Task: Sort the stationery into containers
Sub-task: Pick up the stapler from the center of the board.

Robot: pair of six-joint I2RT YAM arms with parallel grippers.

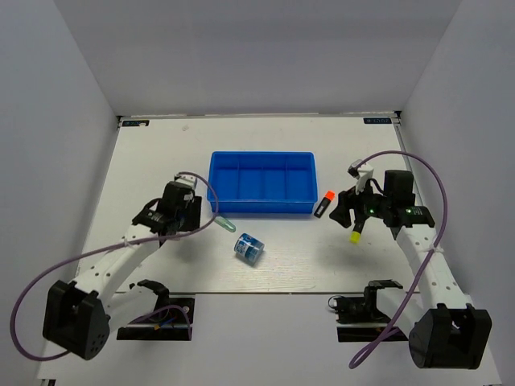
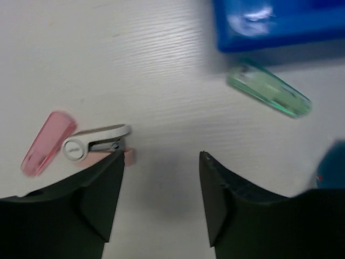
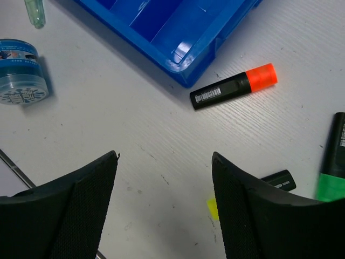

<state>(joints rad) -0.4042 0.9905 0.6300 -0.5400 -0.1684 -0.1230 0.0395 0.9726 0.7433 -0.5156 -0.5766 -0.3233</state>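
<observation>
White table (image 1: 161, 157) inside white walls. My right pincer (image 3: 164, 156), wide and empty, hovers short of the orange-capped highlighter (image 3: 233, 86), which lies slantwise in the wrist view's upper right, beside a corner of the blue tray (image 3: 183, 65).

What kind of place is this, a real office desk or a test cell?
Most likely a lab test cell: plain white walls box in a white table, a left arm and a right arm are bolted at its near edge, and a blue tray, a jar and an orange-capped highlighter sit on it.
</observation>
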